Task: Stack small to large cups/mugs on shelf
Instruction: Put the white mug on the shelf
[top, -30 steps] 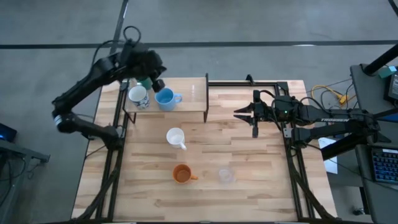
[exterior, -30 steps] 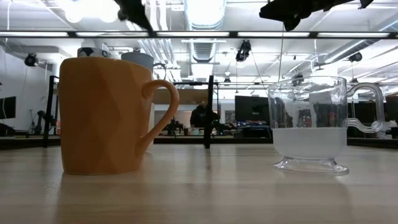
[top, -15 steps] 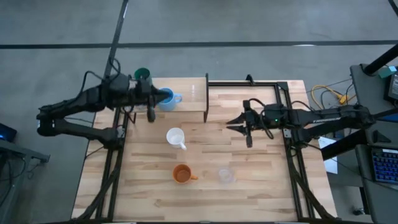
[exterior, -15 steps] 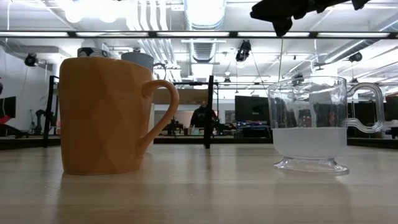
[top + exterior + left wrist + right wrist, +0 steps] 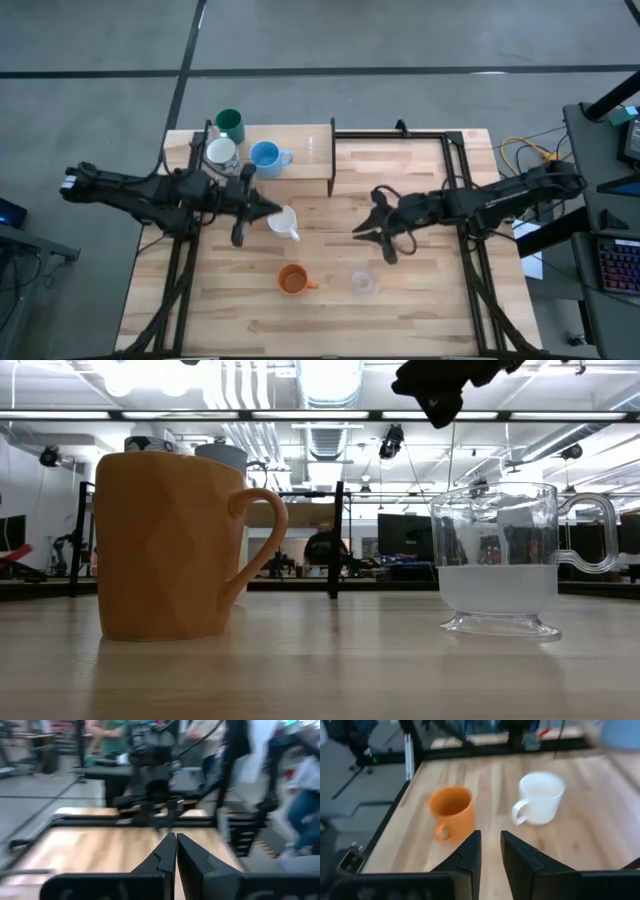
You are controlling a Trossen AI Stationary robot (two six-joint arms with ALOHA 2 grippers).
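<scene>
**White mug with handle** (image 5: 282, 219): stands upright on the worktop, centre-left of the high view, mouth up, long axis vertical. Its handle points toward lower right in that view. Judged light, rigid, glazed and slippery, and breakable if dropped. Best taken across the rim and wall on the side away from the handle, or by the handle itself.

**Orange mug with handle** (image 5: 292, 280): upright, lower centre of the high view, handle pointing right. The faceted wall seen in the low view may give a slightly surer hold. Judged as stiff and light as the white one.

**Clear cup** (image 5: 363, 283): upright, just right of the orange mug. Has a footed base and a thin handle. Likely thin plastic, very light, apt to flex or skid. Grip gently at the rim.

**Shelf** (image 5: 305, 150): upper left of the high view. It carries the light blue cup (image 5: 265, 157), handle pointing right, and beside it a white cup (image 5: 220, 152) with a dark blue pattern.

**Dark green cup** (image 5: 230, 124): at the shelf's upper-left corner. Whether it rests on the board cannot be told.

**Left tool** (image 5: 262, 208): fingers pressed together, holding nothing, tip just left of the white mug.

**Right tool** (image 5: 366, 230): fingers slightly parted, empty, centre-right above the worktop. In its own wrist view it faces the orange and white mugs.
</scene>
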